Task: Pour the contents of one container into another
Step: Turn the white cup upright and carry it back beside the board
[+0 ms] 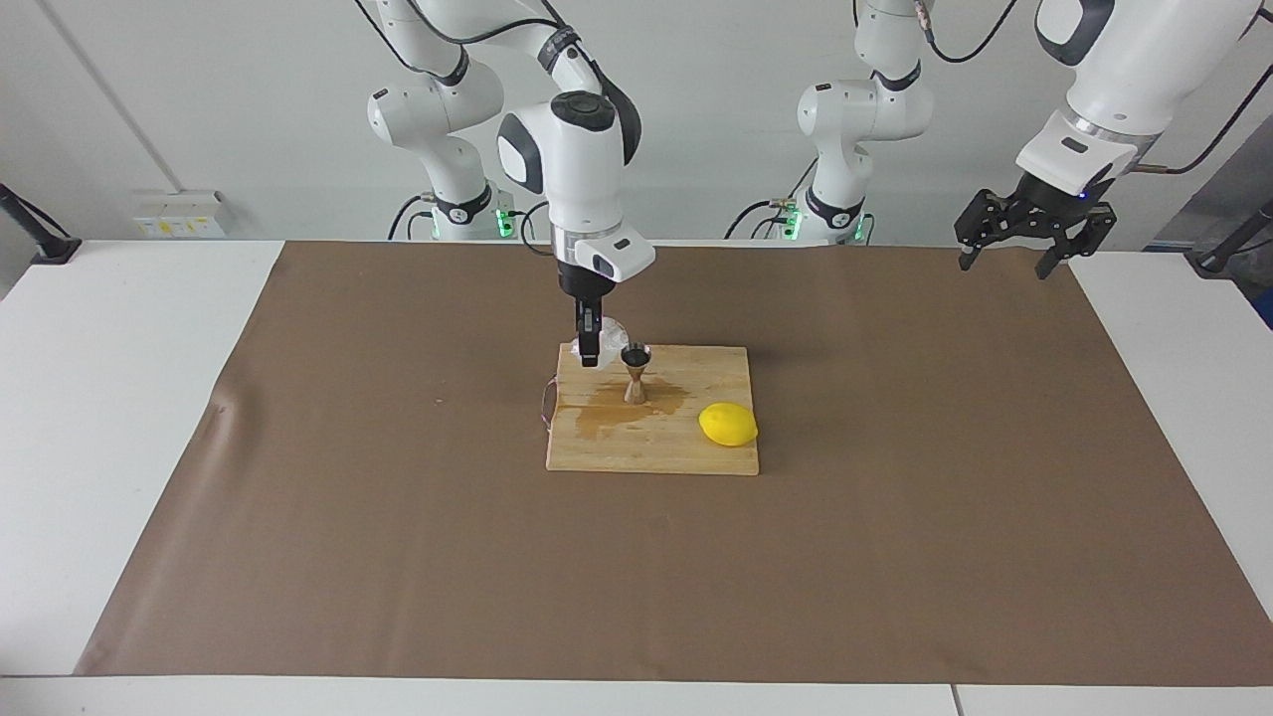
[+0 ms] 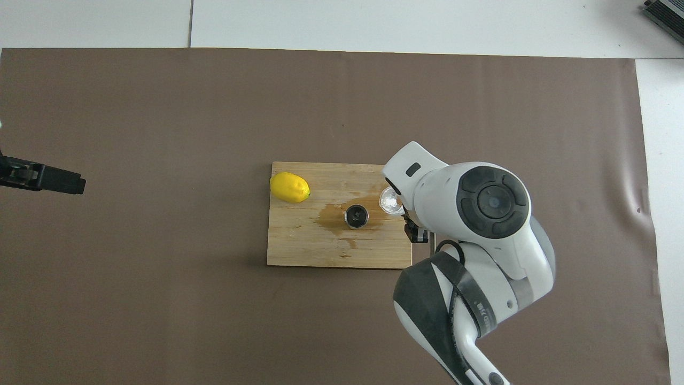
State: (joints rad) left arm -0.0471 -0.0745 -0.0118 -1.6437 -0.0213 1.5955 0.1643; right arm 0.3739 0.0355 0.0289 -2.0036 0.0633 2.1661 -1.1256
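Brown paper sheet [image 1: 895, 517] spread over a white desk [image 1: 109, 418], pale wall at the back with both arm bases against it.

Facing view: wooden cutting board [image 1: 696, 452] at mid-sheet, stained by a wet amber patch [image 1: 607, 410]. Steel jigger [image 1: 636, 373] upright in that patch, on the board's half nearer to the robots. Lemon [image 1: 728, 425] on the board too, toward the left arm's end, apart from the jigger. Right end effector [image 1: 590, 350] lowered over the board's corner toward the right arm's end, fingers clamped on the glass cup [image 1: 614, 331]; cup lifted off the wood and tipped, its mouth just beside the jigger's top rim. Whether cup and jigger touch: not discernible. Left end effector [image 1: 1010, 258] raised at the sheet's edge toward the left arm's end, fingers spread wide, nothing between them, waiting.

Overhead view: right arm's wrist covering most of the board's edge at its own end. Glass cup [image 2: 390, 201] peeping out beside the wrist, just beside the jigger [image 2: 356, 216], seen here as a dark round mouth inside the wet patch [image 2: 334, 218]. Lemon [image 2: 289, 187] at the board's [image 2: 315, 246] corner farther from the robots. Left end effector [image 2: 59, 181] over bare paper [image 2: 160, 299], well apart from the board.
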